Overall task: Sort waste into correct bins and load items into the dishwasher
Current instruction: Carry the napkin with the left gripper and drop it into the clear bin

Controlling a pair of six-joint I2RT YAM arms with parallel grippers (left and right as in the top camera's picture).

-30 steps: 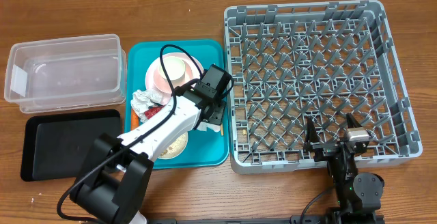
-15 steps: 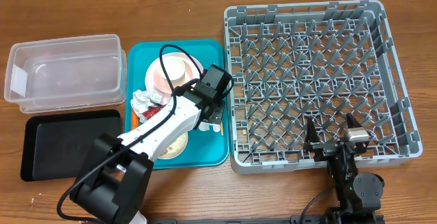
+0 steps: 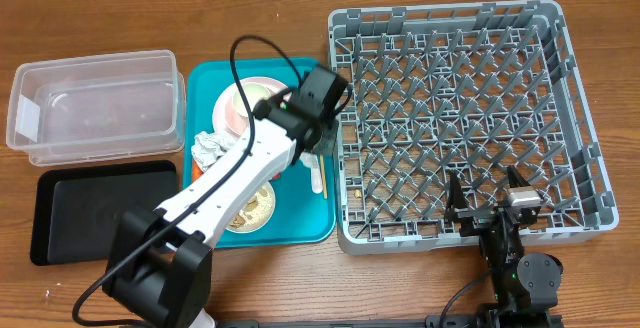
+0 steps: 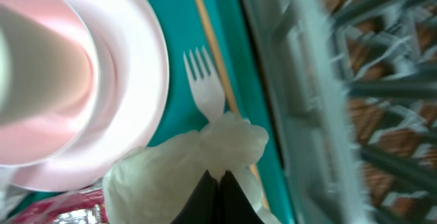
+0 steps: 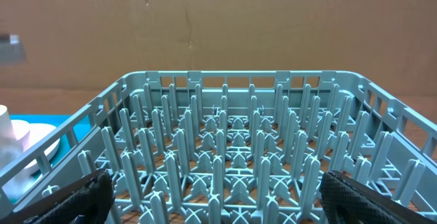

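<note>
Records left gripper (image 4: 220,179) pinched shut on napkin (image 4: 229,138), lower centre of wrist frame, overlapping fork (image 4: 201,80) on tray (image 4: 177,19); right gripper (image 3: 483,193) spread open, lower right by rack (image 3: 572,108); warns of slip from thin pinch, or fork snagged and dragged.

Fork (image 4: 203,87) beside plate (image 4: 147,67) on tray (image 3: 300,225), rack (image 3: 445,14) at right

Soft, even light fills the sharp overhead view; the clear tub (image 3: 95,103) and dish rack (image 3: 460,118) cast faint, short shadows on the bench (image 3: 380,288). The left wrist view is smeared: pink plate (image 4: 133,67) and napkin (image 4: 171,169) are out of focus. In the right wrist view the right end effector (image 5: 215,186) has dark fingers (image 5: 75,200) blurred at the bottom corners.
</note>
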